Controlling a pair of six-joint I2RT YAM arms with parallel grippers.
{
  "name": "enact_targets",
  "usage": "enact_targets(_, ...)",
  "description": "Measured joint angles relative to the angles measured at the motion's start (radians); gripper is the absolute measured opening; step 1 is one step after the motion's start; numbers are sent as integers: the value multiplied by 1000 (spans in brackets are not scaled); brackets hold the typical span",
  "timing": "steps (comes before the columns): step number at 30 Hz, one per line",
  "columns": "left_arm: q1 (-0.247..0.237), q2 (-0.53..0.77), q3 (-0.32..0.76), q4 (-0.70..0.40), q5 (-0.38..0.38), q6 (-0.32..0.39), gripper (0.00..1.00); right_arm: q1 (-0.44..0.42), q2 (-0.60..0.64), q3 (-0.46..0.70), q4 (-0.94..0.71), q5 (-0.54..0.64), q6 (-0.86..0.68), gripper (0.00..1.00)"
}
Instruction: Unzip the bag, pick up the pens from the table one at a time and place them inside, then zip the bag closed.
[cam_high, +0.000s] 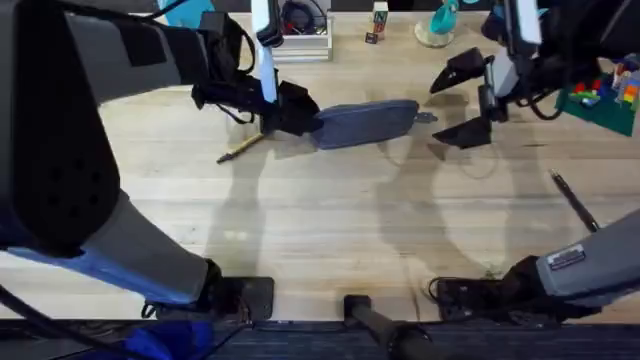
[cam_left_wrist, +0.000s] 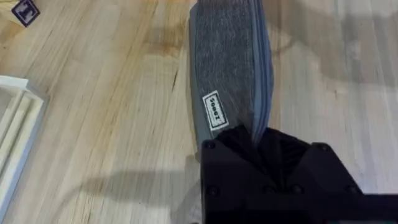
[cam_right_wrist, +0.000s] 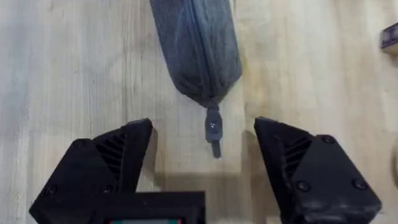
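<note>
The blue-grey bag (cam_high: 365, 122) lies on the table (cam_high: 330, 220), zipper shut. My left gripper (cam_high: 305, 115) is shut on the bag's left end; in the left wrist view the bag (cam_left_wrist: 227, 68) runs away from the clamped fingers (cam_left_wrist: 261, 155). My right gripper (cam_high: 462, 102) stands open just right of the bag's other end. In the right wrist view the small dark pull tab (cam_right_wrist: 213, 132) lies between my open fingers (cam_right_wrist: 118, 155), beyond the bag's tip (cam_right_wrist: 199, 50). A tan-yellow pen (cam_high: 240, 147) lies left of the bag. A dark pen (cam_high: 574, 200) lies at the right.
A white tray (cam_high: 300, 40) stands at the back, seen also at the left wrist view's edge as a white tray (cam_left_wrist: 15, 124). Small items and a teal object (cam_high: 440, 22) sit at the back. A green board with coloured blocks (cam_high: 605, 95) is at the far right.
</note>
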Motion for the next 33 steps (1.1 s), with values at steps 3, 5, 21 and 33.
enact_targets(3, 0, 0, 0, 0, 0, 0, 42, 6, 38, 0, 3, -1, 0, 995)
enact_targets(5, 0, 0, 0, 0, 0, 0, 42, 6, 59, 0, 8, -14, 1, 995)
enact_targets(21, 0, 0, 0, 0, 0, 0, 42, 6, 171, 0, 103, -131, 45, 996)
enact_targets(33, 0, 0, 0, 0, 0, 0, 42, -58, 190, 0, 103, -172, 46, 996)
